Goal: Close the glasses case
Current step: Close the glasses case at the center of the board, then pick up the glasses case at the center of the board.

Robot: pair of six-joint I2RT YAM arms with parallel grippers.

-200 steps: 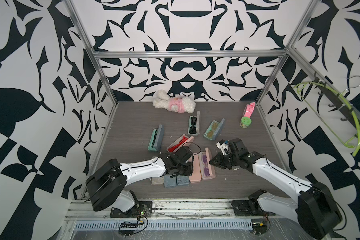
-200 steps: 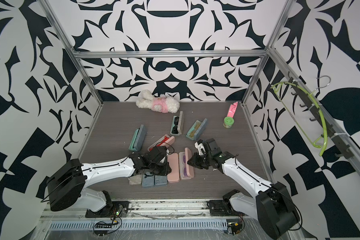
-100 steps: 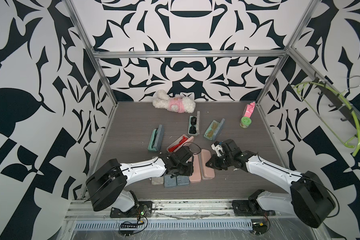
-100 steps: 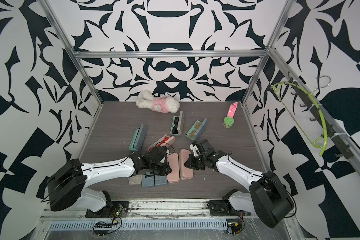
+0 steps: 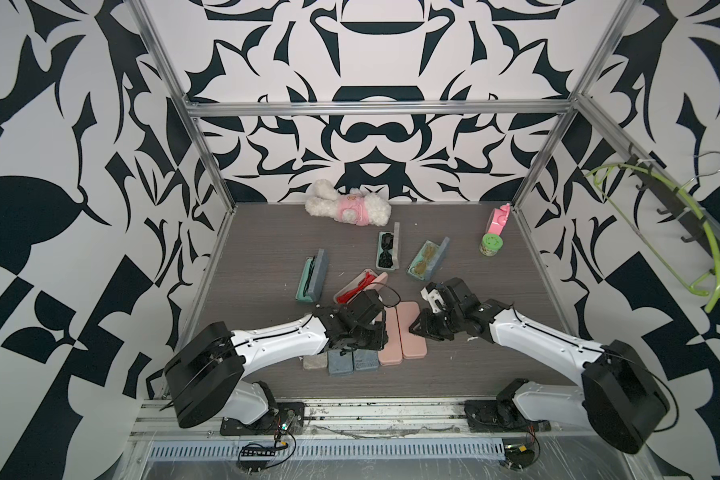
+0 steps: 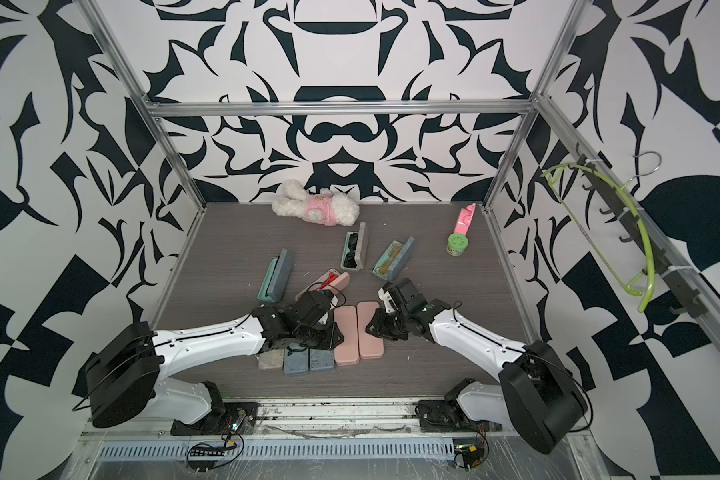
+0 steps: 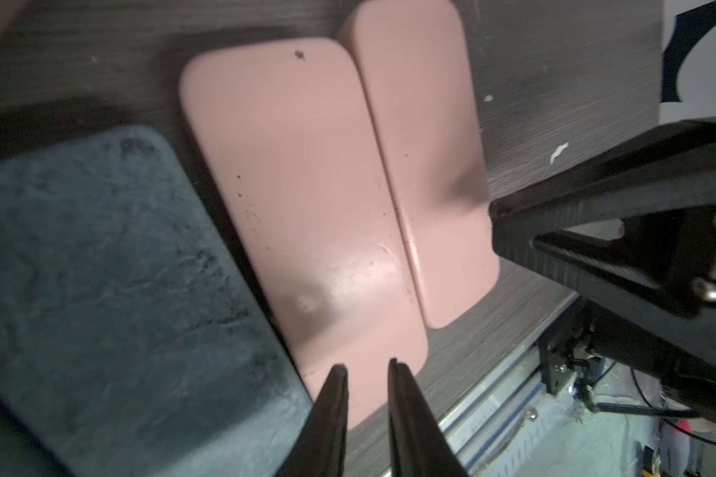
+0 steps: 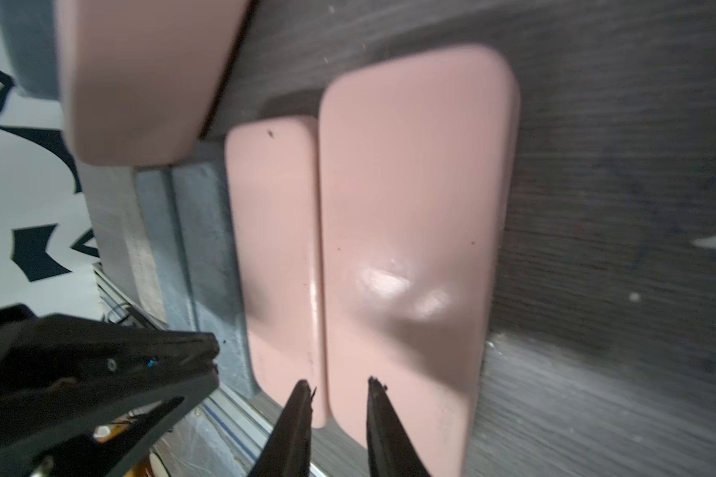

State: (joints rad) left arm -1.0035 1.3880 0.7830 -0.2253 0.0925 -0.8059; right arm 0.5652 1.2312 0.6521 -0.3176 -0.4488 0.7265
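Pink glasses case has shut; left hand and right hand parted, empty.

Five closed cases and four open cases are counted. One plush toy, one green jar and one pink object are seen.

No text, label, brand or number can be read in any view. The two pink cases just ahead of the left gripper are plain. Far beyond the right gripper, a round emblem on the plush toy and a mark on the jar lid are too small to make out.
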